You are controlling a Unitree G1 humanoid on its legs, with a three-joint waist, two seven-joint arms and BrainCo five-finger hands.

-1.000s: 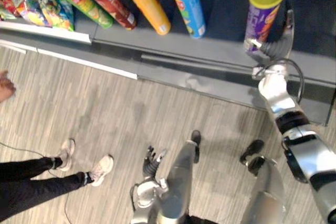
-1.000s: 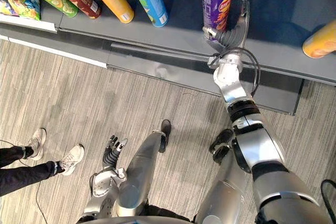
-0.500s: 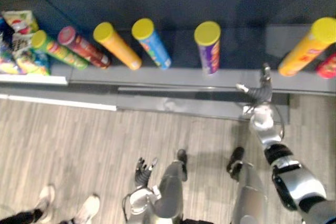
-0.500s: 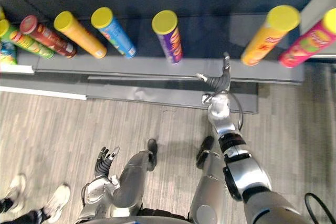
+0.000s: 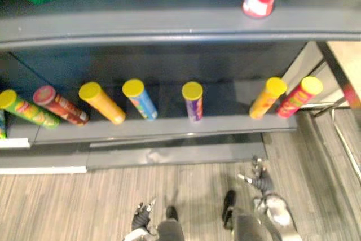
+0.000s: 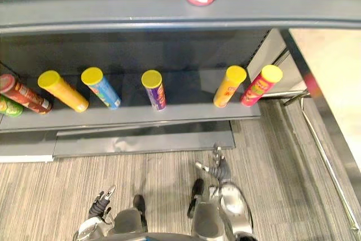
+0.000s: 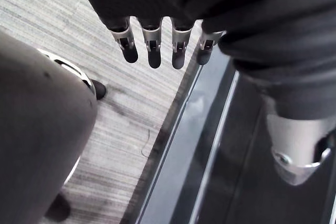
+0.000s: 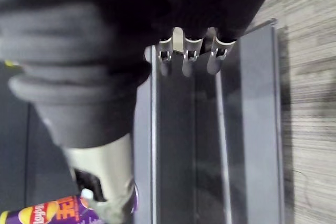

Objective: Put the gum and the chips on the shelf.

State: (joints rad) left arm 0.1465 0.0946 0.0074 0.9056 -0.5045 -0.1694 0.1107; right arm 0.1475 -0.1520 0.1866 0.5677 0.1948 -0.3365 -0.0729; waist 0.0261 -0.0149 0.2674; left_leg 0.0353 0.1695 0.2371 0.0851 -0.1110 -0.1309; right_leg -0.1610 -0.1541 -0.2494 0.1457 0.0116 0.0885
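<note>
As both hands hang low and carry nothing, I judge the chips step is finished: the purple chips can [image 5: 193, 101] stands upright on the lower shelf [image 5: 169, 128], between a blue can [image 5: 140, 99] and an orange can [image 5: 267, 97]. The gum I cannot make out, so the next move probably calls for finding it. The right hand [image 5: 260, 180] is above the floor [image 5: 84, 196] near the shelf, fingers straight and spread; the left hand [image 5: 141, 219] is lower, fingers relaxed too.
</note>
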